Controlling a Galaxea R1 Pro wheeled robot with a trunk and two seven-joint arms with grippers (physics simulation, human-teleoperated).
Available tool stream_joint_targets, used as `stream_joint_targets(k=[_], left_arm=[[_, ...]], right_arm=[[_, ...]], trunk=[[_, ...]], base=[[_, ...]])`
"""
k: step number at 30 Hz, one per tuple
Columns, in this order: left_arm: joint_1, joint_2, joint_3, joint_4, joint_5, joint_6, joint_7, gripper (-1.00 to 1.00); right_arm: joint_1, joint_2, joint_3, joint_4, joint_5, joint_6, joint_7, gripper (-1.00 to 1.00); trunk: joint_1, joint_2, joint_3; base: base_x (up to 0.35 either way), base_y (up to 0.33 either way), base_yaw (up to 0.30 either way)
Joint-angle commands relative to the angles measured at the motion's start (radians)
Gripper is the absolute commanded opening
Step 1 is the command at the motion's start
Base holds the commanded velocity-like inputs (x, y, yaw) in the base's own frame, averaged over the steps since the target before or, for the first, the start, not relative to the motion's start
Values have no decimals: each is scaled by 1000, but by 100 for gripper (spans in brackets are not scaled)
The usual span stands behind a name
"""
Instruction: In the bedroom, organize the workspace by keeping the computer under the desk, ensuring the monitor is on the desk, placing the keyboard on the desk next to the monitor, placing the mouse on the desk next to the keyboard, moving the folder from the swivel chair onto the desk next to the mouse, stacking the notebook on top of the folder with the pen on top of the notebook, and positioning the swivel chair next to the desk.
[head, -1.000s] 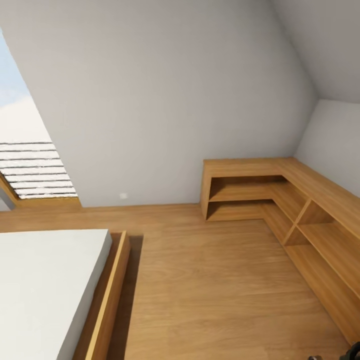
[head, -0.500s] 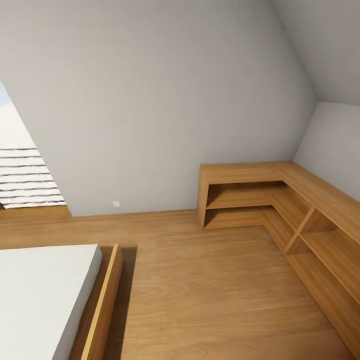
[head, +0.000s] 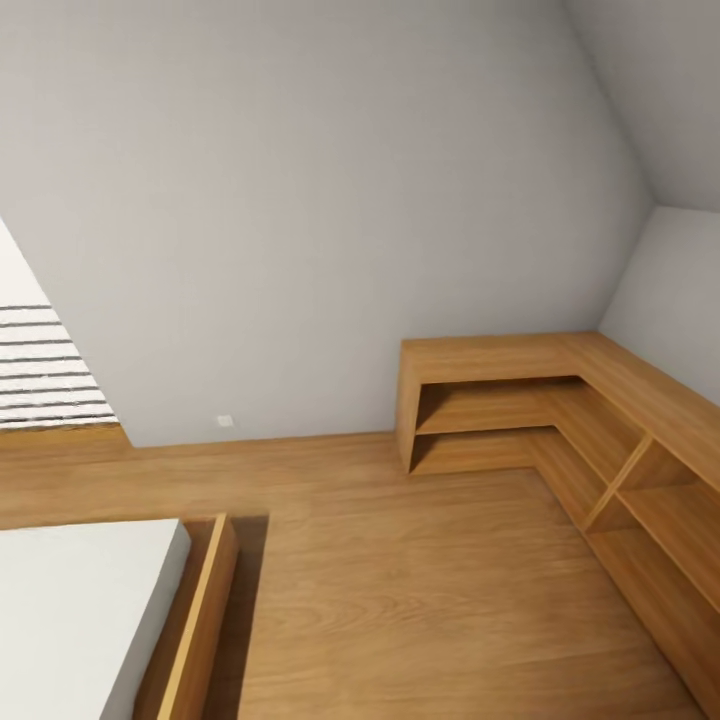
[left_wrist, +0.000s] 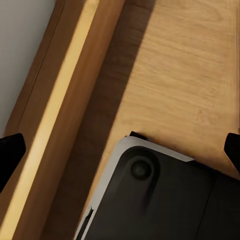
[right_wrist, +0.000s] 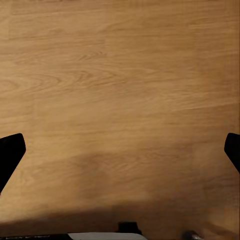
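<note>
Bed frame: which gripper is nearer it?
Left. The left gripper hangs over floor right beside the bed frame; the right gripper hangs over bare floor.

floor (head: 400, 590) is warm grained wood with a soft sheen; corner shelf unit (head: 560, 420) and bed frame (head: 200, 620) match it. sloped wall (head: 300, 200) is matt grey. mattress (head: 70, 610) looks smooth white.

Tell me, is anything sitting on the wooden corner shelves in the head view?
No, the wooden corner shelves show bare boards in every open compartment.
</note>
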Motion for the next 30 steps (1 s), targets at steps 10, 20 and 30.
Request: stream_joint_targets(k=[10, 20, 30], left_arm=[[0, 2, -8, -2, 9, -1, 3, 100], [0, 2, -8, -2, 9, -2, 3, 100], [0, 2, -8, -2, 9, -2, 3, 100]], right_arm=[[-1, 0, 8, 0, 2, -2, -9, 100], [-1, 0, 10, 0, 2, -2, -8, 100], [0, 1, 10, 0, 2, -2, -8, 100]], trunk=[[1, -2, 11], [1, -2, 24], [1, -2, 37]], base=[[334, 0, -153], [334, 0, -198], [333, 50, -201]])
